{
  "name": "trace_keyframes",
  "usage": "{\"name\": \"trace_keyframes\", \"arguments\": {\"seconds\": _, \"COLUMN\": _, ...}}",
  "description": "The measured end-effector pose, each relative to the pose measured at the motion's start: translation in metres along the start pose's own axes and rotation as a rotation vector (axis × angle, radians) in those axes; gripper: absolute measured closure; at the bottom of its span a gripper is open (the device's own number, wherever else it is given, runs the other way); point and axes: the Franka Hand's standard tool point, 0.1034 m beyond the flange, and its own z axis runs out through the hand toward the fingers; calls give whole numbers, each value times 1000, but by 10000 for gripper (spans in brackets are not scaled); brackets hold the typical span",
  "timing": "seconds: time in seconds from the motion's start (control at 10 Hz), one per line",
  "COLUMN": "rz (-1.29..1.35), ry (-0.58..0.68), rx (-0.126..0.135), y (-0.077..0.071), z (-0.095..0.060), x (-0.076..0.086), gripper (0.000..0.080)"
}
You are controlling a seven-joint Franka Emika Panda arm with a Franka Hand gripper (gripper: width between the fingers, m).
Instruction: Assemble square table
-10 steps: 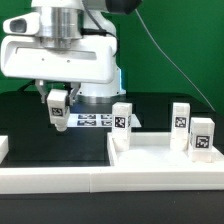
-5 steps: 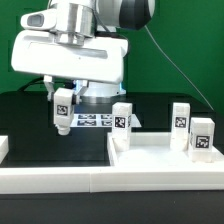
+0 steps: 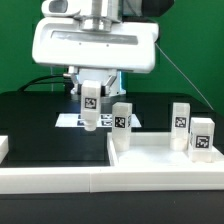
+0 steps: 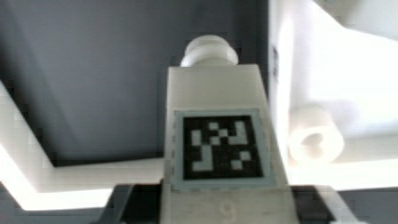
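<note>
My gripper is shut on a white tagged leg and holds it upright above the black table, just off the exterior view's left of the square table top. The top is a white rimmed tray. Three more tagged legs stand on it: one at its far-left corner and two on its right. In the wrist view the held leg fills the middle with its tag facing the camera and its peg pointing away. My gripper clamps its base between dark fingers. Part of the top shows beside it.
The marker board lies on the black table behind the held leg. A long white border wall runs along the front edge. The arm's white body hangs over the middle.
My gripper has carried the leg toward the exterior view's right, from over the marker board's left end to close beside the table top. The leg stays gripped.
</note>
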Motion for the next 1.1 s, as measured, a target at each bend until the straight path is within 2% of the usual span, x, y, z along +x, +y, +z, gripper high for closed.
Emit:
{"name": "trace_keyframes", "arguments": {"seconds": 0.4, "rz": -1, "ry": -2, "rx": 0, "y": 0, "z": 1, "x": -1, "gripper": 509}}
{"name": "trace_keyframes", "arguments": {"seconds": 0.5, "rz": -22, "ry": 6, "rx": 4, "y": -5, "z": 0, "x": 7, "gripper": 509}}
{"name": "trace_keyframes", "arguments": {"seconds": 0.8, "rz": -136, "ry": 26, "rx": 24, "y": -34, "z": 1, "x": 45, "gripper": 509}}
{"name": "trace_keyframes", "arguments": {"seconds": 1.1, "rz": -161, "ry": 40, "rx": 17, "y": -34, "z": 4, "x": 47, "gripper": 509}}
